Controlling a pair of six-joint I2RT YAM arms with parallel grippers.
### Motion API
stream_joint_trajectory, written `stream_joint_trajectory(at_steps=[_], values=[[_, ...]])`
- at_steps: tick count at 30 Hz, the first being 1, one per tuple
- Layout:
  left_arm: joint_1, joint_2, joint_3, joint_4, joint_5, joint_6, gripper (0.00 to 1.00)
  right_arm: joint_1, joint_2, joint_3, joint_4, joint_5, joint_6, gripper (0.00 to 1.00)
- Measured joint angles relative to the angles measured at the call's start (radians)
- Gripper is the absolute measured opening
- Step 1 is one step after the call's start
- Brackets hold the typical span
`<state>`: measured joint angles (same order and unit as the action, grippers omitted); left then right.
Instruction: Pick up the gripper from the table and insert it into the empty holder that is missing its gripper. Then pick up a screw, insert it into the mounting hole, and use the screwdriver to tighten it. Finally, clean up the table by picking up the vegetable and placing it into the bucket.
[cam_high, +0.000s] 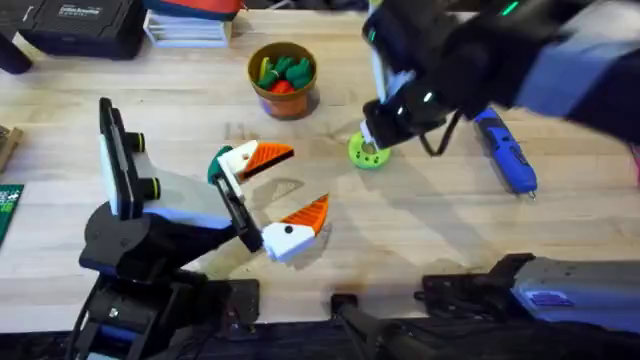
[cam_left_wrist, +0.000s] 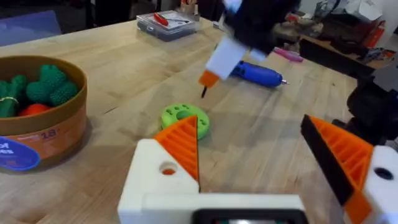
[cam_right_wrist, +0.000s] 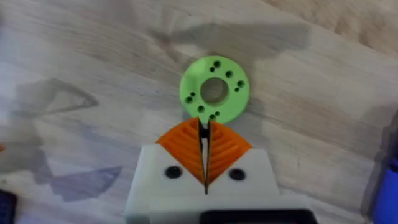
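My left gripper (cam_high: 300, 180) hovers open over the table's middle. Each of its white finger blocks (cam_left_wrist: 155, 177) carries an orange ribbed wedge (cam_left_wrist: 181, 146). A round hole (cam_left_wrist: 168, 168) shows in the side of the near block. My right gripper (cam_right_wrist: 204, 140) is shut on a small black screw (cam_left_wrist: 203, 92), just above the flat green disc (cam_right_wrist: 214, 90). The blue screwdriver (cam_high: 505, 150) lies on the table to the right of the disc. The orange-brown bucket (cam_high: 283, 95) stands at the back and holds green toy vegetables (cam_high: 295, 68) and a red one.
A clear plastic box (cam_high: 188, 28) and a black case (cam_high: 80, 25) sit along the far edge. A green board (cam_high: 8, 205) lies at the left edge. A pink object (cam_left_wrist: 289, 56) lies beyond the screwdriver.
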<state>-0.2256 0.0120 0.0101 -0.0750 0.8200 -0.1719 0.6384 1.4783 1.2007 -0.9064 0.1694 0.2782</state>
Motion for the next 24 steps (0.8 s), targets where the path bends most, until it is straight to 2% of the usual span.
stream_joint_trajectory(at_steps=[5,11,19,24], values=[[0.000,0.000,0.000,-0.001,0.018,0.001,0.986,0.014,-0.022,0.168,-0.105,-0.113,-0.044,0.006],[0.000,0.000,0.000,-0.007,0.087,0.039,0.985,0.113,-0.024,0.293,-0.163,-0.171,-0.078,0.006],[0.000,0.000,0.000,-0.012,0.140,0.057,0.986,0.268,-0.024,0.327,-0.101,-0.197,-0.092,0.006],[0.000,0.000,0.000,-0.018,0.151,0.064,0.986,0.315,-0.015,0.328,-0.025,-0.230,-0.092,0.005]])
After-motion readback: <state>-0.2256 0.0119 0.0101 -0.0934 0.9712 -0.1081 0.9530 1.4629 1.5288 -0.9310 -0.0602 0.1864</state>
